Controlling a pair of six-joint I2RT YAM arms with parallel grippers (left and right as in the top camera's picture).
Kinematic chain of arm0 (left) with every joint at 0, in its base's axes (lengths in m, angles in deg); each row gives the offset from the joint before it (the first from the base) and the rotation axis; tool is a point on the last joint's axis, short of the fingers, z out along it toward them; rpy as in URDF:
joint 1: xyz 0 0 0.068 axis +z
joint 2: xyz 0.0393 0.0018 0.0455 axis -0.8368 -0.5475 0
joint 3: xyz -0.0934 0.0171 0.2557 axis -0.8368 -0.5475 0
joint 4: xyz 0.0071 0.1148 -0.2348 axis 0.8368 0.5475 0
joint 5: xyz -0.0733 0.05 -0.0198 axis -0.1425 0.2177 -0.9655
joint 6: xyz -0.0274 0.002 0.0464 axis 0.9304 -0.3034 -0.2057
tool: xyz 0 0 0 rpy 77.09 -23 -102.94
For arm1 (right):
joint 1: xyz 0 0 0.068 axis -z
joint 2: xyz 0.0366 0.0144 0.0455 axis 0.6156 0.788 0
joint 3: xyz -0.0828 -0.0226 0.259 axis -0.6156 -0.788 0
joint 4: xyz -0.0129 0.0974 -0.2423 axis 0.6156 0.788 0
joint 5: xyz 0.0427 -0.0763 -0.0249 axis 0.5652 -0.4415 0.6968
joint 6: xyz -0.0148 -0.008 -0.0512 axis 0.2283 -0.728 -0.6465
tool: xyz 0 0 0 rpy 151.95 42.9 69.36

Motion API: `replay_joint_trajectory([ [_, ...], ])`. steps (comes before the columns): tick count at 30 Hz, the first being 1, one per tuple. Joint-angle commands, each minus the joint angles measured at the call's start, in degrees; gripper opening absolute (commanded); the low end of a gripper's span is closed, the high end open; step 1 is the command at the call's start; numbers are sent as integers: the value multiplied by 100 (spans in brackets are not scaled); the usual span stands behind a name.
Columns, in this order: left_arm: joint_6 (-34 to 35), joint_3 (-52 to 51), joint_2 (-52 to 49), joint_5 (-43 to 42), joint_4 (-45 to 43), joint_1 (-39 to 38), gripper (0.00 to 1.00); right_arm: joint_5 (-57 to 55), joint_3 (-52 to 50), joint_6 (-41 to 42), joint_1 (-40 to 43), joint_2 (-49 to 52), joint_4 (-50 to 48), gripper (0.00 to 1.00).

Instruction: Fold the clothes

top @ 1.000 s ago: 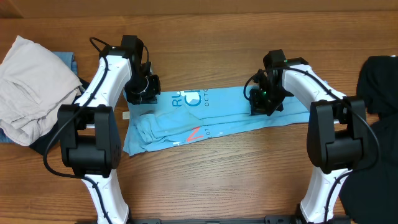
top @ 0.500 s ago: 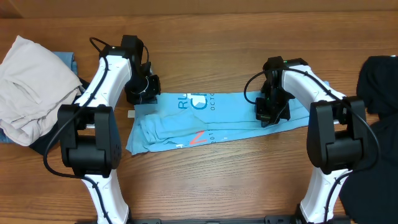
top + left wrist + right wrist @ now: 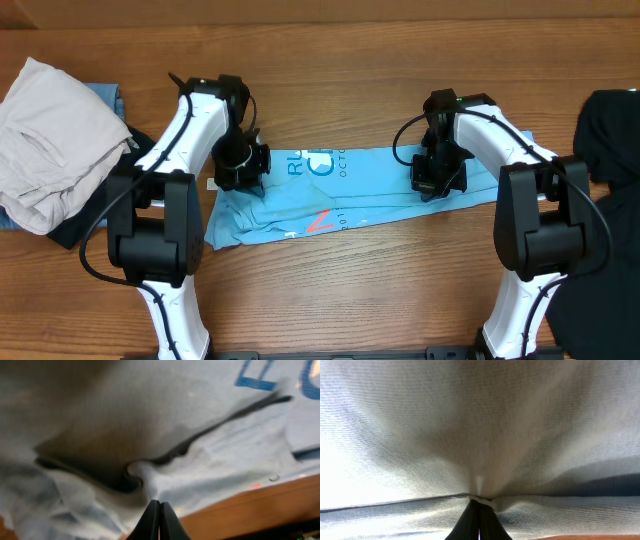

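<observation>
A bare wooden table (image 3: 340,300) fills the overhead view, with open wood both in front of and behind the work. The sky-blue T-shirt (image 3: 350,190) lies across its middle, gathered into a long band between the two arms, lettering upward. The left jaws are pressed together, empty, above the cloth at the band's left end. The right jaws pinch a ridge of fabric near its right end, the weave drawing to a point at their tips in the right wrist view. The cloth looks light, thin and limp: it will likely sag between two grips, drag on the wood and wrinkle rather than hold a crease. It is best taken at hems or corners, both ends at once, and kept taut. The near long edge is uneven, bunched at the left. Sideways room is tighter: an off-white garment pile (image 3: 50,130) sits well to the left, and a black garment (image 3: 605,130) lies at the right edge, near the right arm. Toward the near table edge seems the freest way to carry a fold
</observation>
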Motion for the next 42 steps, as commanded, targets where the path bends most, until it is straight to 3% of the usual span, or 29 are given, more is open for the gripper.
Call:
replay_joint_trajectory([
  [1, -11, -691, 15, 50, -610, -13, 4, -94, -59, 46, 9, -70, -111, 4],
  [3, 136, -922, 15, 173, -855, -9, 4, -94, -59, 46, 9, -70, -94, 4],
  [5, 214, -1012, 15, 802, -892, -9, 4, -306, -57, 24, 22, -70, -22, 4],
  [12, 258, -1012, 15, 1165, -896, -4, 4, -492, 111, 24, 249, -79, 820, 4],
  [19, 256, -1012, 15, 1187, -903, -4, 4, -549, 1386, 28, 295, -81, 1169, 4],
  [28, 254, -1012, 15, 1187, -863, -4, 5, -785, 551, 28, 297, -68, -131, 4],
  [36, 251, -1012, 15, 1189, -861, -4, 5, -1576, 221, 35, 306, -70, 195, 4],
  [42, 247, -1012, 15, 1207, -866, -4, 5, -1731, 144, 586, 684, -70, 619, 4],
])
